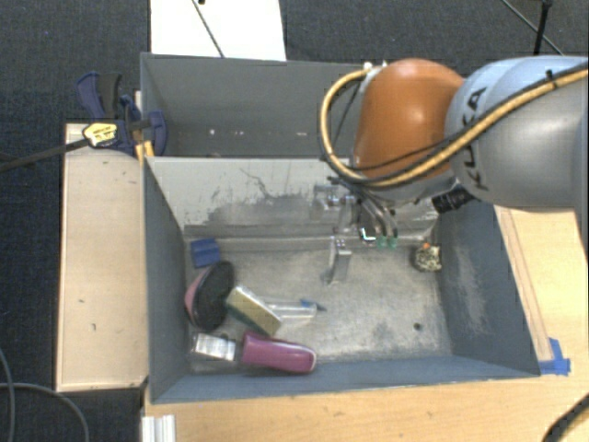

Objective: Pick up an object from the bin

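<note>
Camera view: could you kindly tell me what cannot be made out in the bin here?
- Far right corner of the bin: hidden behind the arm's orange cover.
- Small yellowish thing by the right wall: too small to name.
- Clear thing beside the tan block, lower left: too faint to identify.
- Upper part of the end effector: hidden beneath the wrist.

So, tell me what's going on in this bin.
The arm reaches in from the right, its gripper down near the bare floor in the middle of the bin, toward the back. No thing can be seen in its grasp. A small yellowish lump lies to its right by the wall. The rest is heaped at the front left: a black-and-pink round brush, a tan block and a magenta handle.
</note>
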`<act>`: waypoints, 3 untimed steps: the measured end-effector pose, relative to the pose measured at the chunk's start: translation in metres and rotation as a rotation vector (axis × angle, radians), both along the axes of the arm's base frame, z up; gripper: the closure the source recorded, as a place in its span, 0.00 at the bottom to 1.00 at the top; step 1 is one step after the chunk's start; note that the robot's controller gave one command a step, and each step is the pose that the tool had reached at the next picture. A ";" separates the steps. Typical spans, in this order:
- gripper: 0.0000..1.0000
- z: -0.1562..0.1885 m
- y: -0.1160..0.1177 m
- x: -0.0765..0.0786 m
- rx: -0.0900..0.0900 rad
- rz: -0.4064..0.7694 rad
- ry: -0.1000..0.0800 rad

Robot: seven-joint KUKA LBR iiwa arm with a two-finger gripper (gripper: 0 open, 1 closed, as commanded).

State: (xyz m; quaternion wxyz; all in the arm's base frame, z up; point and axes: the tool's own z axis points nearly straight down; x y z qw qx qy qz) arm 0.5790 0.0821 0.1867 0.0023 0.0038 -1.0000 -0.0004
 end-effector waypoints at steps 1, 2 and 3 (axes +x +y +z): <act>0.00 -0.119 0.068 -0.054 0.001 0.057 -0.009; 0.00 -0.084 0.105 -0.077 0.004 0.032 -0.014; 0.00 -0.082 0.081 -0.044 -0.001 -0.305 -0.007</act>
